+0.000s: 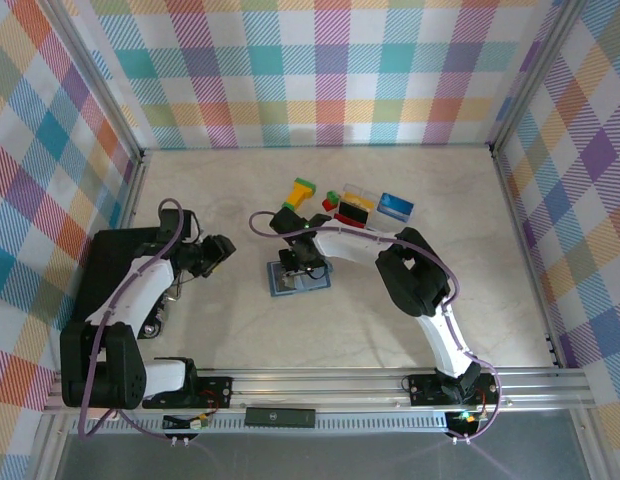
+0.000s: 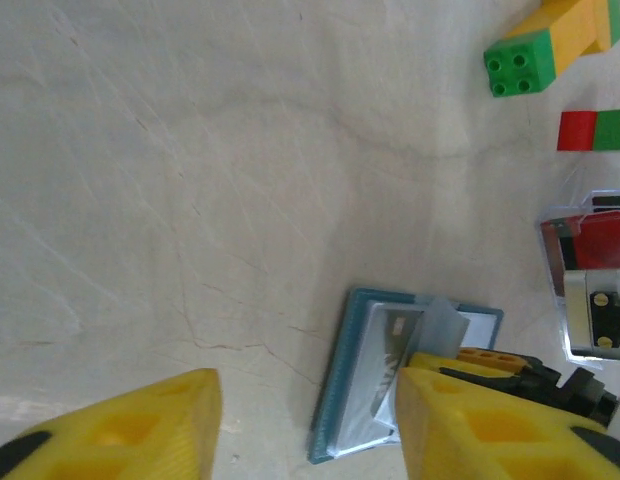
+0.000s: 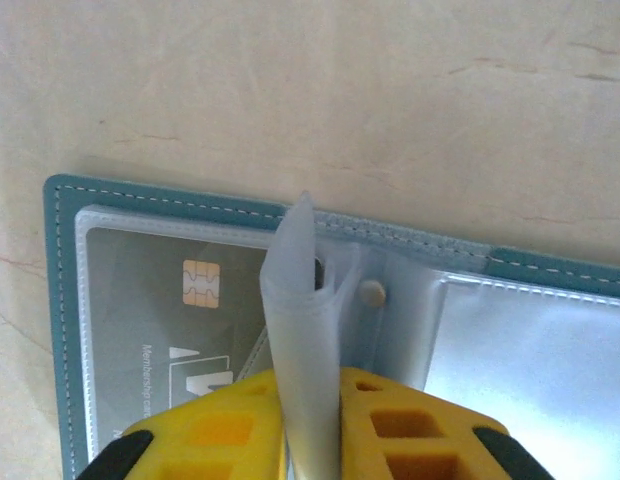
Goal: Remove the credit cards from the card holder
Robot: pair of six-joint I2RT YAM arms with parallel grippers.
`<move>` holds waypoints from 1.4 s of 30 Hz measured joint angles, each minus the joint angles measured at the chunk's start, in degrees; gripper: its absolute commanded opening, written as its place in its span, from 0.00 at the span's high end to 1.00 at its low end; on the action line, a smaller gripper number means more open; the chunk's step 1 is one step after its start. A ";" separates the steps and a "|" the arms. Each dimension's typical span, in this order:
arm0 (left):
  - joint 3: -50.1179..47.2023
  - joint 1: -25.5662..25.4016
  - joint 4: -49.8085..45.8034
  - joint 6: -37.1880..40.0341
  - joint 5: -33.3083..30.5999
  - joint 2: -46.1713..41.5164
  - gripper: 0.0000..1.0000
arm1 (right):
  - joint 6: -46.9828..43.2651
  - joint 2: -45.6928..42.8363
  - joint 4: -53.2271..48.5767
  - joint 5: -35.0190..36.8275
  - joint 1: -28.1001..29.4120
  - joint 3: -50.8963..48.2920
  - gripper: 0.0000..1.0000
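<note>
The slate-blue card holder (image 1: 298, 282) lies open on the table. My right gripper (image 3: 310, 385) is shut on one of its clear sleeve leaves (image 3: 302, 300), which stands upright between the yellow fingers. A pale grey card (image 3: 170, 310) with a chip sits in the left pocket. The right pocket (image 3: 530, 350) looks bare. My left gripper (image 1: 225, 250) hovers left of the holder, open, with nothing between its fingers (image 2: 120, 430). A blue box and a clear plastic case of red, black and yellow things lie on the table beyond the holder.
A yellow-and-green block (image 1: 302, 192) and small red and green cubes (image 1: 333, 203) lie behind the holder. Plaid walls close in the table on three sides. Bare tabletop (image 1: 210, 190) stretches to the left, up to a black box at the far left.
</note>
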 measured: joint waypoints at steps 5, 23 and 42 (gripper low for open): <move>-3.06 -2.21 5.40 -2.67 4.83 2.75 0.69 | -0.92 -0.83 2.56 -1.64 0.00 -1.79 0.83; -4.61 -14.88 20.83 -10.25 10.67 18.78 0.89 | -0.46 -0.94 3.80 -2.05 -0.07 -2.36 0.79; -0.02 -14.93 15.50 -6.54 8.24 22.25 0.89 | 3.76 -8.31 -1.03 13.75 -0.87 -6.51 0.59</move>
